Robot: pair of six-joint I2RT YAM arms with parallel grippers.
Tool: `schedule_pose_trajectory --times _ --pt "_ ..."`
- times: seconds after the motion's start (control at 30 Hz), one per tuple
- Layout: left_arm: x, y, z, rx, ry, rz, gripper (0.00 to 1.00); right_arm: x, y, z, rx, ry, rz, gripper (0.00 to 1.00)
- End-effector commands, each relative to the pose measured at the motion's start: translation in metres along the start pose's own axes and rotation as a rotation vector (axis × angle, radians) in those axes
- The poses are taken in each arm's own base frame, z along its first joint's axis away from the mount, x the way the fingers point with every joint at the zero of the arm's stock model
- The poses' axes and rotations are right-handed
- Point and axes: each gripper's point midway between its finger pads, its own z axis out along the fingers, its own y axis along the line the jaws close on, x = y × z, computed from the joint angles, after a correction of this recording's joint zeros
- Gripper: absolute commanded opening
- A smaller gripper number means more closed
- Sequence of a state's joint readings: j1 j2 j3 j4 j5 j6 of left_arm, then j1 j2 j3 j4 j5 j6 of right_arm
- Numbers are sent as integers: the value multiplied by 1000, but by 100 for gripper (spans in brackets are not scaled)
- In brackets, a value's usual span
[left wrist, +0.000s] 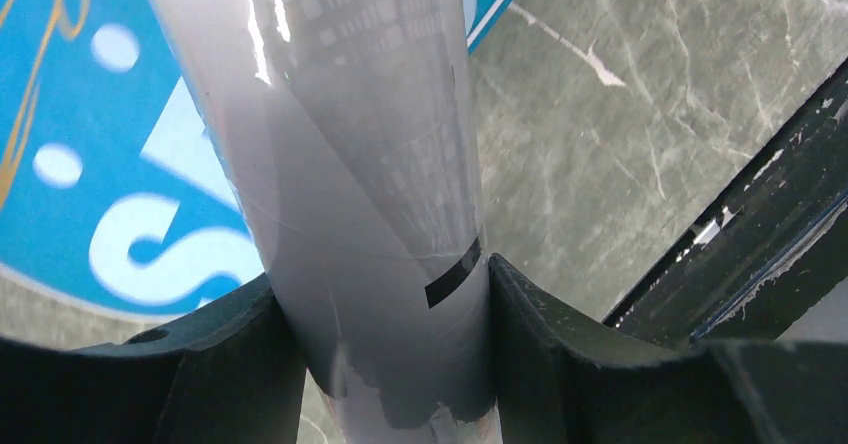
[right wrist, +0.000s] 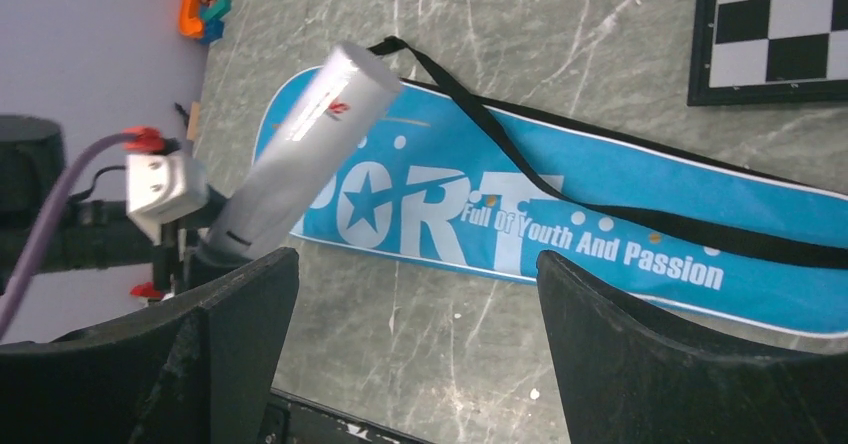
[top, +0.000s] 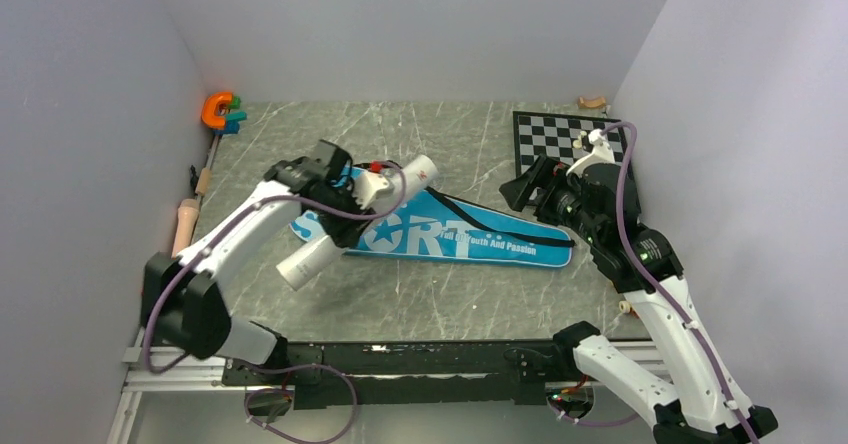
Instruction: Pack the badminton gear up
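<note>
Grips white tube (top: 312,254) mid-length in left jaws, slanted near-left to far-right above wide end of blue SPORT bag (top: 480,236). Holds right jaws wide open, empty, near bag's narrow end.

Soft, even overhead light; faint shadow on table (top: 420,304) under white tube (top: 305,261). Glare streaks on tube (left wrist view); foreground blurred.

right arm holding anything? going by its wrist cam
No, the right fingers stand wide apart, with the blue bag and the table showing between them.
</note>
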State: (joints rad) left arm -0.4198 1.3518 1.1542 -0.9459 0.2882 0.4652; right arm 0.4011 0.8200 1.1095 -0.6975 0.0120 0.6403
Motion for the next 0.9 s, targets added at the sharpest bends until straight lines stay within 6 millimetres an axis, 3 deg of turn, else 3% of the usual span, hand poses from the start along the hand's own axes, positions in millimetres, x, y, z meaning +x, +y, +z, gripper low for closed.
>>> schedule_pose_trajectory --times 0.0,0.2,0.3,0.47,0.53,0.63,0.73,0.87 --pt "-39 -12 26 35 18 78 27 6 -19 -7 73 -15 21 92" --pt "-75 -34 64 58 39 265 33 11 -31 -8 119 -19 23 93" --pt "-90 -40 81 60 52 320 46 10 -31 -6 126 -19 25 93" --pt "-81 -62 114 120 109 352 62 6 -29 -5 121 -28 28 94" --pt "-73 -67 121 100 111 393 74 8 -28 -3 117 -23 28 95" --pt "-62 -68 123 66 121 416 99 10 -27 1 108 -11 32 96" --pt "-63 -62 114 27 111 408 99 11 -26 3 101 -7 37 99" --pt "-84 -53 81 -5 20 363 100 12 -28 3 110 -4 31 100"
